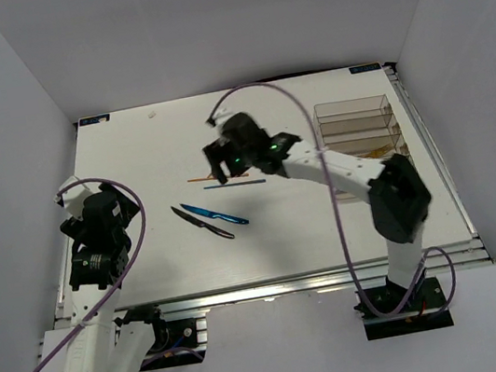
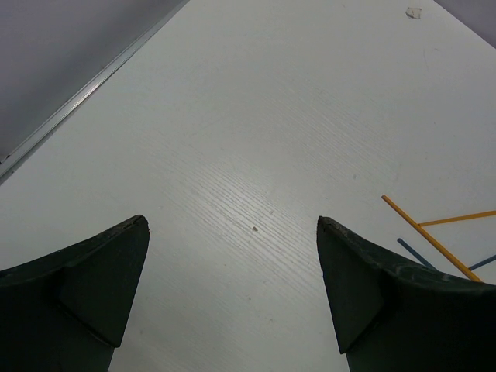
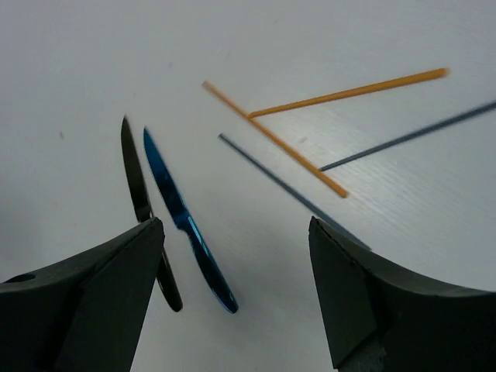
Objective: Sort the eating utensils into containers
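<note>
A small blue sticker (image 1: 91,120) at the far-left corner of the white surface (image 1: 146,259) carries print too small to read. The right end effector (image 3: 234,232) hangs released and empty over the middle, above 2 orange chopsticks (image 3: 271,136) and 2 dark chopsticks (image 3: 287,187) lying loose at angles. Nearer the arms, a blue knife (image 3: 182,217) and a black knife (image 3: 136,170) lie side by side. The clear tray (image 1: 351,118) stands well apart at the far right. The left end effector (image 2: 232,225) is spread wide, holding nothing. A white scrap (image 2: 413,12) lies near the far edge. White walls (image 1: 5,83) enclose the sides.
</note>
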Controlling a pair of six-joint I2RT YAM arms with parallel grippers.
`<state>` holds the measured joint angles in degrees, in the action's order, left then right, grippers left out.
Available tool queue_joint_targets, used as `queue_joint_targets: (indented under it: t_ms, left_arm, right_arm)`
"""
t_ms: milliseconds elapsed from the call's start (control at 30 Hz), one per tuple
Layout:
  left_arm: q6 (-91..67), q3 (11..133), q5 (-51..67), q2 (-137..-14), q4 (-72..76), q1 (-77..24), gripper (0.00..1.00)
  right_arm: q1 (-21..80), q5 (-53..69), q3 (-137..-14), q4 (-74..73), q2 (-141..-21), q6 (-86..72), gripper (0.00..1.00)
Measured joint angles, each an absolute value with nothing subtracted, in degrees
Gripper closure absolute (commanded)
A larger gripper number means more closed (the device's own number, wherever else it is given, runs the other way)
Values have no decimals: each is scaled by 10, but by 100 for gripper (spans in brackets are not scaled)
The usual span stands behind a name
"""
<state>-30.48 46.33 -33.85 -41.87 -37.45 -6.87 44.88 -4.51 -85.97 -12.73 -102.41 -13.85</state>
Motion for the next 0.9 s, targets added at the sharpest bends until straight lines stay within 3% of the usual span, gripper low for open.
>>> queue_joint_targets:
  t_ms: [267, 900]
  left_arm:
    - [-305, 463, -338, -418, -375, -69, 2]
    - [-304, 463, -329, -419, -375, -69, 2]
  right_arm:
    - [545, -62, -1043, -342, -1227, -18, 22]
    - [575, -43, -1158, -505, -1325, 59, 34]
